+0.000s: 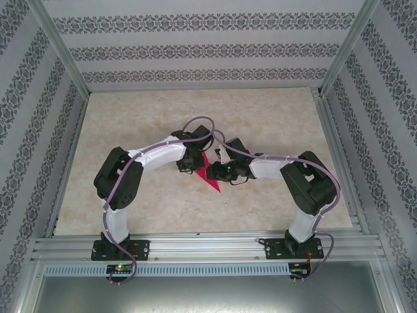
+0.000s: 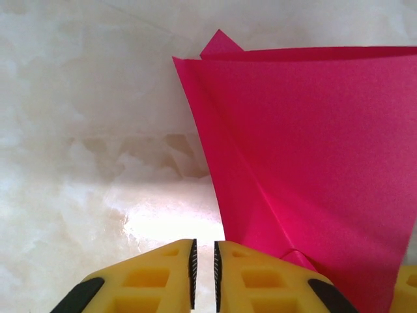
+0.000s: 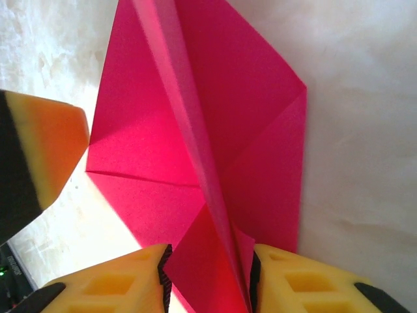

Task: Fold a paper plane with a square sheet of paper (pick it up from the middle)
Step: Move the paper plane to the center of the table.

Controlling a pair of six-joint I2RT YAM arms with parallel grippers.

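Note:
The paper plane [image 1: 207, 171] is magenta-pink paper folded into a kite shape with a centre crease, lying on the table between both arms, its sharp point toward the near right. My left gripper [image 1: 189, 163] sits at its left edge. In the left wrist view the paper plane [image 2: 313, 150] lies beside the right finger, and the left gripper [image 2: 203, 274] shows a narrow slit with only table in it. My right gripper [image 3: 210, 261] has its jaws apart around the raised centre fold of the paper plane [image 3: 215, 130], whose flaps reach both pads.
The marble-patterned table [image 1: 130, 124] is ringed by aluminium rails [image 1: 195, 244] and patterned walls. A finger of the left gripper [image 3: 39, 156] stands close at the paper's left corner in the right wrist view.

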